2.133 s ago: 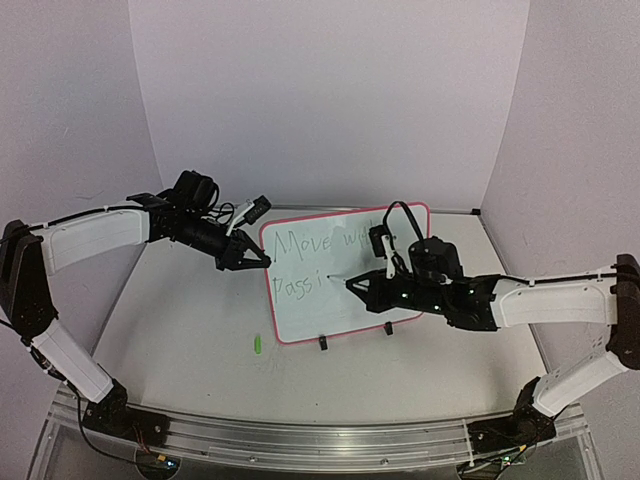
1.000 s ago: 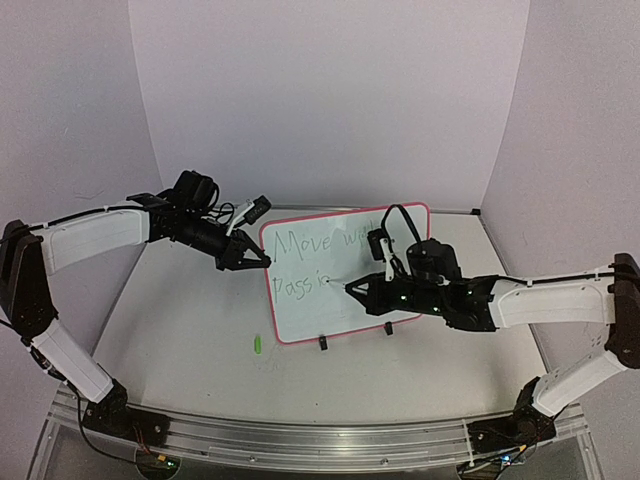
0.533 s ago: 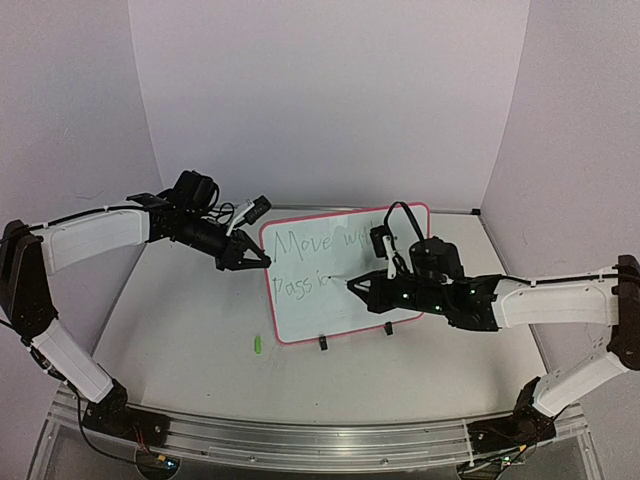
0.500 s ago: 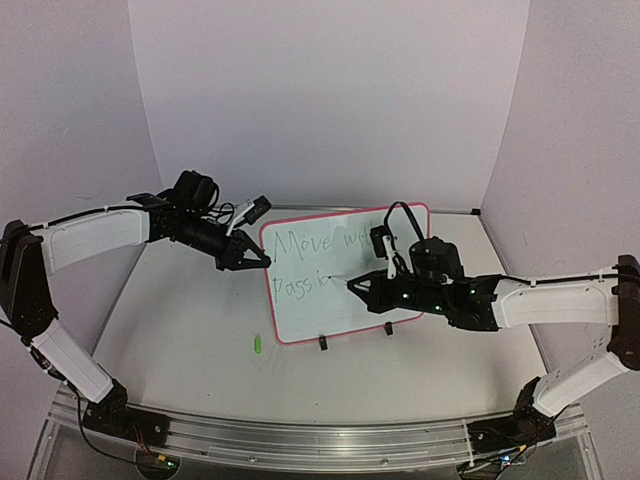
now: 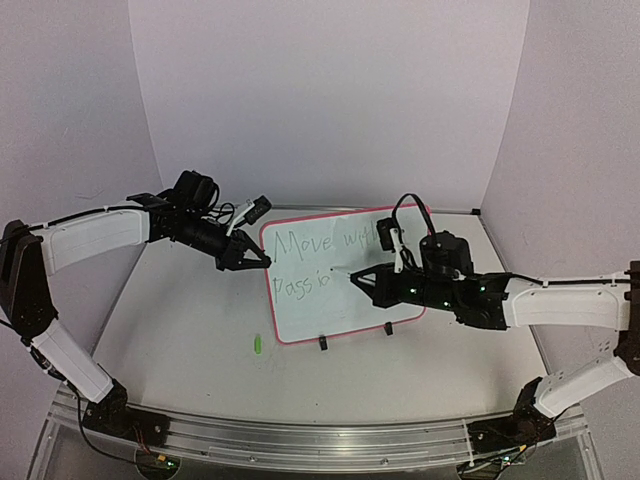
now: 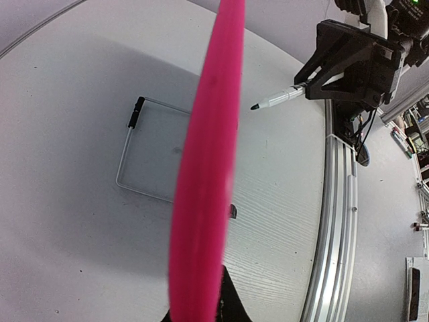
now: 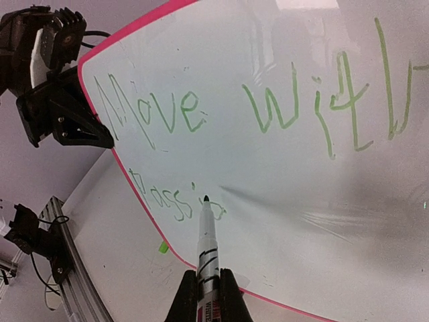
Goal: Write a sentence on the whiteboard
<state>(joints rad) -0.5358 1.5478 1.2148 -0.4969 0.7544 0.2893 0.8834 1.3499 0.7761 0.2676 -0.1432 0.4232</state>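
Observation:
The whiteboard point(image 5: 335, 305), white with a pink-red frame, stands upright mid-table. The sentence point(image 5: 318, 243) is green handwriting in two lines: "Move with" point(image 7: 255, 111) above "passio" point(image 7: 175, 200). My left gripper point(image 5: 262, 262) is shut on the board's left edge, and the pink frame point(image 6: 208, 168) runs down the middle of its wrist view. My right gripper point(image 5: 364, 279) is shut on a marker point(image 7: 206, 248). The marker's tip points at the last letter of the lower line. In the left wrist view the marker point(image 6: 278, 99) shows a small gap from the board.
A green marker cap point(image 5: 256, 344) lies on the table left of the board's lower corner and also shows in the right wrist view point(image 7: 163, 247). Black clip feet point(image 5: 323, 344) and a wire stand point(image 6: 151, 157) hold the board. A metal rail point(image 5: 300, 440) runs along the near edge.
The lower line has grown from "passi" to "passio". My right gripper with the marker has drawn back a little to the right. The left arm and the board have not moved.

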